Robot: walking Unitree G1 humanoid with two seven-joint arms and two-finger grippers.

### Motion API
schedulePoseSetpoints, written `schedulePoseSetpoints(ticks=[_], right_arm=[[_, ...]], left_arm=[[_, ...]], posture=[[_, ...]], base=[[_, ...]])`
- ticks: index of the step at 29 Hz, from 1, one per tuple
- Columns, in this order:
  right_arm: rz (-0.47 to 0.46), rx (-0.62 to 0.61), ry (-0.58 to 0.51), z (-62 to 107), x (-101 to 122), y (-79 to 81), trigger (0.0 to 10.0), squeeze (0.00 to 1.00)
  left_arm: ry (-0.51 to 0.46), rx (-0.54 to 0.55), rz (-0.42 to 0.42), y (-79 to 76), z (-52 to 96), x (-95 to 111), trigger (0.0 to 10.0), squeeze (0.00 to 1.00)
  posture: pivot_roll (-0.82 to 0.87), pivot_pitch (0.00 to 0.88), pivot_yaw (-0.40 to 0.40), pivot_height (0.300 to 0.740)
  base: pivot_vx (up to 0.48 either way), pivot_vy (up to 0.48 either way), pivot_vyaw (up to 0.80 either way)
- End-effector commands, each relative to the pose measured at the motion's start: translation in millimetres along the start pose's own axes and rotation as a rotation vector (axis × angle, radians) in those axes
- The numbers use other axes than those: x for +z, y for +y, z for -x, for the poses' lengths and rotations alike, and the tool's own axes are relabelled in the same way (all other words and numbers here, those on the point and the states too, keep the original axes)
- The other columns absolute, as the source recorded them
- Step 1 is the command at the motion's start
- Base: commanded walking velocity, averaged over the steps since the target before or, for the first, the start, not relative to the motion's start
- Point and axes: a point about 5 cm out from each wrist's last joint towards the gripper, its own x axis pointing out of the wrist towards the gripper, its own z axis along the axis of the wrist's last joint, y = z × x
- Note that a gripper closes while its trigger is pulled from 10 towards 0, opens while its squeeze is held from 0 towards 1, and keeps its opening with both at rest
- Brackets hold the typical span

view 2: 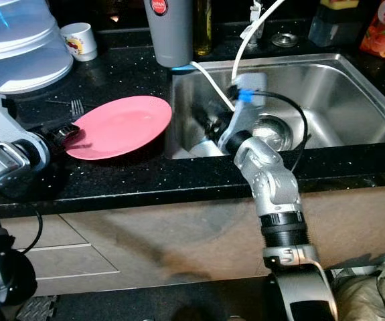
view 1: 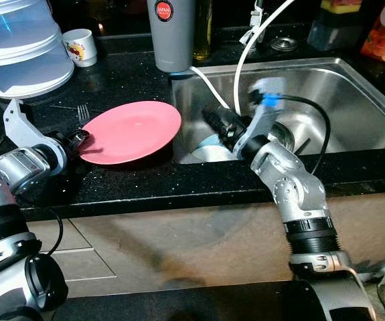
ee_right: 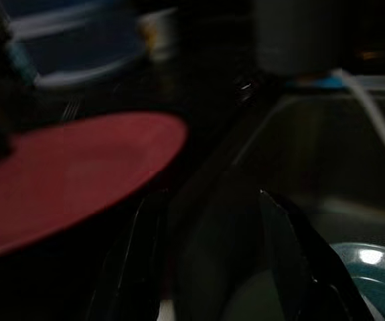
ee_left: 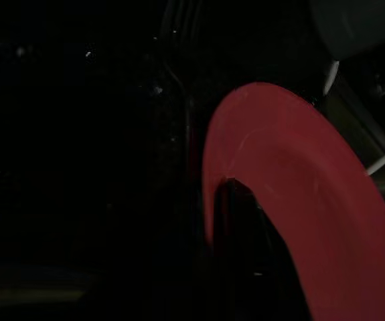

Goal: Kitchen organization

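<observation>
The round red plastic plate (view 1: 133, 130) is held tilted above the black speckled stone desk (view 1: 138, 184), its right rim overhanging the left wall of the stainless steel sink (view 1: 353, 100), so the organizing looks, in my judgement, only partly under way: the plate is gripped but not yet put anywhere final. The left hand (view 1: 80, 139), at the plate's 9 o'clock, pinches the rim, with 1 dark finger seen over the red upper face in the left wrist view. The right hand (view 1: 220, 124) is over the sink at the plate's 3 o'clock, its 2 fingers spread apart with nothing between them, above a pale blue-rimmed dish (ee_right: 369, 271) lying on the sink floor. That dish, a silver metal fork (view 1: 83, 112) on the desk at the plate's 10 o'clock and a small white printed cup (view 1: 81, 47) further back appear unsorted. Room is tight: a tall grey tumbler (view 1: 172, 33) stands at the plate's 1 o'clock at the sink corner, a white hose (view 1: 240, 63) curves down into the sink beside the right arm, and stacked translucent plastic containers (view 1: 21, 47) crowd the far left. The open desk lies toward 6 o'clock, near the front edge.
</observation>
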Motion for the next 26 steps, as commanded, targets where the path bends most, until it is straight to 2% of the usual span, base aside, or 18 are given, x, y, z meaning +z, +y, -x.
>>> schedulePoseSetpoints(ticks=[1,4,8,9,10,11,12,14,17,19,21,22,24,26], right_arm=[[0.043,0.035,0.049,1.4,-8,1.7,10.0,0.00],[0.081,0.028,0.070,5.6,-8,-3.1,10.0,0.00],[0.065,0.012,0.080,7.4,-9,-5.6,10.0,0.00],[0.006,-0.020,0.068,7.1,-9,-6.8,10.0,0.07],[-0.056,-0.049,0.045,6.4,-8,-8.0,10.0,0.25],[-0.097,-0.066,0.030,5.9,-8,-8.7,10.0,0.25],[-0.156,-0.082,0.007,5.2,-7,-9.4,10.0,1.00],[-0.220,-0.088,-0.013,4.4,-6,-9.0,10.0,1.00],[-0.249,-0.070,-0.023,3.6,-6,-4.2,10.0,1.00],[-0.272,-0.058,-0.031,2.6,-6,-0.6,10.0,1.00],[-0.290,-0.055,-0.037,2.1,-5,0.4,10.0,1.00],[-0.342,-0.059,-0.049,1.5,-4,1.1,10.0,1.00],[-0.382,-0.066,-0.047,1.3,-4,0.0,10.0,1.00],[-0.399,-0.075,-0.039,1.4,-4,-1.3,10.0,1.00]], left_arm=[[-0.022,0.001,-0.018,1.4,1.6,1,0.0,0.00],[-0.073,-0.027,-0.040,-2.5,2.9,7,0.0,0.00],[-0.109,-0.077,-0.066,-8.7,4.2,10,0.0,0.00],[-0.120,-0.113,-0.086,-13.5,4.3,10,0.0,0.00],[-0.122,-0.139,-0.091,-17.0,4.4,9,0.0,0.00],[-0.122,-0.156,-0.093,-19.1,4.4,8,0.0,0.00],[-0.113,-0.174,-0.097,-20.9,4.0,6,0.0,0.00],[-0.097,-0.186,-0.105,-21.5,3.0,1,0.0,0.00],[-0.087,-0.196,-0.098,-21.3,1.4,-5,0.0,0.00],[-0.108,-0.242,-0.060,-26.3,1.2,-5,0.0,0.00],[-0.118,-0.257,-0.054,-28.0,1.4,-4,0.0,0.00],[-0.132,-0.271,-0.064,-28.6,1.7,-3,0.0,0.00],[-0.145,-0.288,-0.067,-28.2,2.6,-3,0.0,0.00],[-0.149,-0.299,-0.065,-27.6,3.4,-3,0.0,0.00]], posture=[[0.02,0.111,0.023,0.740],[0.01,0.105,0.022,0.740],[0.01,0.103,0.023,0.740],[0.01,0.100,0.023,0.740],[0.01,0.098,0.024,0.740],[0.01,0.098,0.024,0.740],[0.01,0.095,0.024,0.740],[0.01,0.095,0.025,0.740],[0.01,0.093,0.028,0.740],[0.01,0.096,0.028,0.740],[0.01,0.098,0.028,0.740],[0.01,0.099,0.026,0.740],[0.01,0.103,0.026,0.740],[0.01,0.103,0.026,0.740]], base=[[0.000,0.000,0.00],[0.000,0.000,0.00],[0.000,0.000,0.00],[0.000,0.000,0.00],[0.000,0.000,0.00],[0.000,0.000,0.00],[0.000,0.000,0.00],[0.000,0.000,0.00],[0.000,0.000,0.00],[0.000,0.000,0.00],[0.000,0.000,0.00],[0.000,0.000,0.00],[0.000,0.000,0.00],[0.000,0.000,0.00]])
